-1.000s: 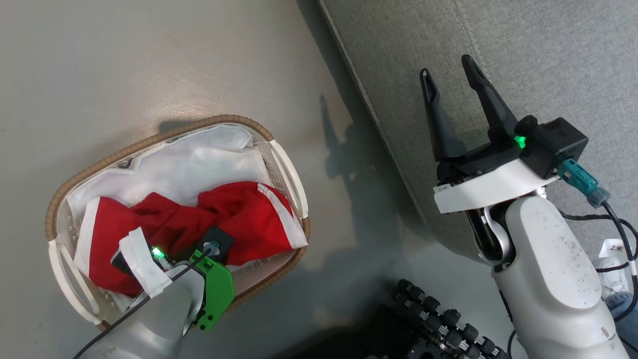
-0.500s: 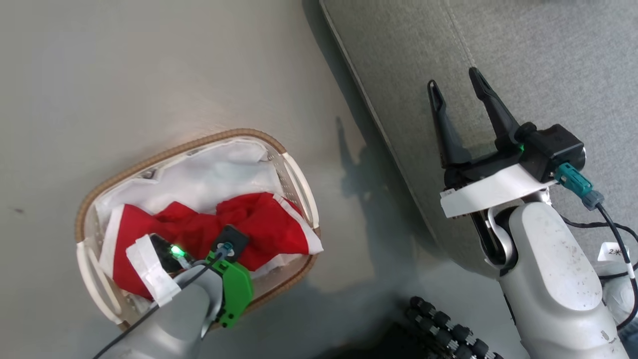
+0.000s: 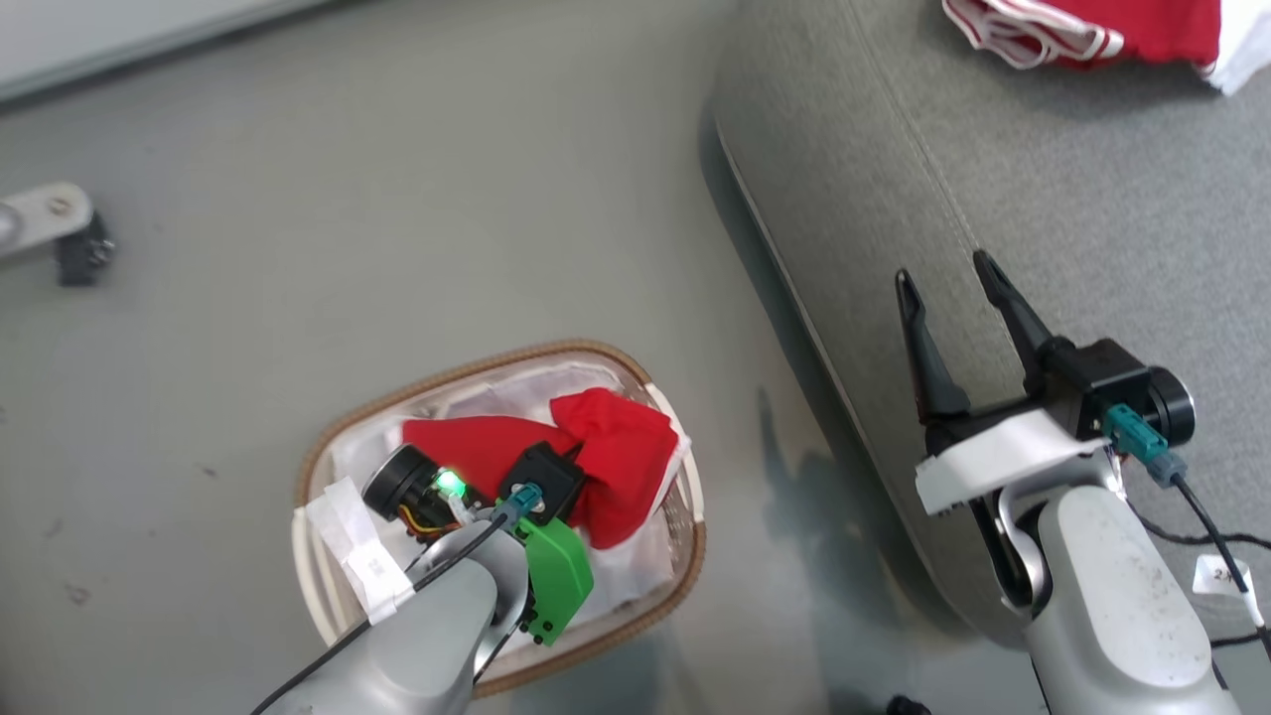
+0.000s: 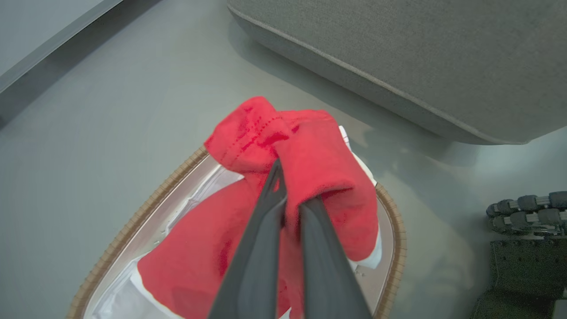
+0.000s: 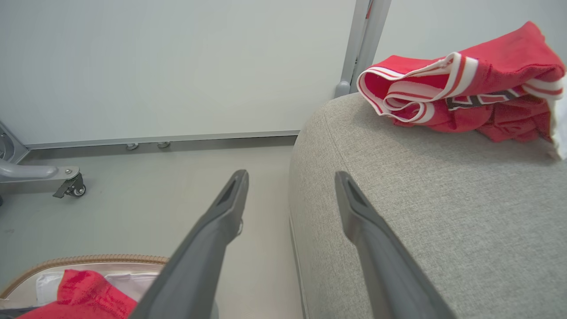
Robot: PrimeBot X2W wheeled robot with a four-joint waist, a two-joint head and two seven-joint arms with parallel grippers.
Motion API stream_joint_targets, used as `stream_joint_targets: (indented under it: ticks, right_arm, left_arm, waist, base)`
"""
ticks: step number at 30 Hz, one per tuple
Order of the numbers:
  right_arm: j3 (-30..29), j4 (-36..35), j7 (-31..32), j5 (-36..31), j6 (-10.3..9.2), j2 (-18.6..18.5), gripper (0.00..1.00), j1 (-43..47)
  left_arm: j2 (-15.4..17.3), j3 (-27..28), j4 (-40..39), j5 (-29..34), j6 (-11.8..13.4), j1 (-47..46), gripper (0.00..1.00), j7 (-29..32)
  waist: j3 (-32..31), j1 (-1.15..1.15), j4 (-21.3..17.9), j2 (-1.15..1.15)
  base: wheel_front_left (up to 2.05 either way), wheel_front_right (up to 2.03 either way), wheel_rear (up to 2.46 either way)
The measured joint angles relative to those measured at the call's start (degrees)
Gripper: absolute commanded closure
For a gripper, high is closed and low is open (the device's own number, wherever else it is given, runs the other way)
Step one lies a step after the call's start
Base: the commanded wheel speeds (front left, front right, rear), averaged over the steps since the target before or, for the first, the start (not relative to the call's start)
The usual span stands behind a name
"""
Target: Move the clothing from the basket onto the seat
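left gripper [image 4: 292, 186]: I'm squeezing it tight on a bunched fold of the red garment [image 4: 310, 146]; going for a bunch because floppy cloth isn't offering any firmer edge

red garment: the pinched part is riding above the rim, the rest is trailing down inside the basket [image 3: 467, 362]; so it's hanging half-lifted, not clear yet

basket: sitting on the floor [image 3: 397, 199] just beside the seat [image 3: 993, 149]; the white liner [image 3: 487, 395] is lying under the cloth and I'm guessing it could snag

right gripper [image 3: 943, 270]: I'm holding it spread wide, gripping nothing, hovering over the seat's front edge; parked there so it isn't blocking the lift path

other garment [image 3: 1092, 30]: lying crumpled on the seat, well apart from the basket; I'm reading that as one piece delivered

next: I'm planning a lift high enough for the trailing end to clear the rim before swinging across to the seat
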Motion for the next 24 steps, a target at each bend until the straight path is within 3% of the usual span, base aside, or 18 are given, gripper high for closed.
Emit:
stream_joint_targets:
  ticks: [12, 24]
  right_arm:
    - [-0.9, 2.2, 0.0, -1.2, 0.00, 0.0, 0.00, 5.5]
    - [1.4, 2.9, 0.0, -1.8, 0.00, 0.0, 0.00, 6.6]
  left_arm:
    - [3.9, -5.7, -10.7, 0.8, -0.1, -5.1, 1.00, -0.1]
    - [6.6, -8.8, -14.6, -3.1, -0.2, -20.3, 1.00, 0.6]
  waist:
    - [-14.0, 0.00, 5.2, 0.00]
    - [-24.1, 0.00, 10.2, 0.00]
  base:
    - [0.00, 0.00, 0.00]
    - [0.00, 0.00, 0.00]
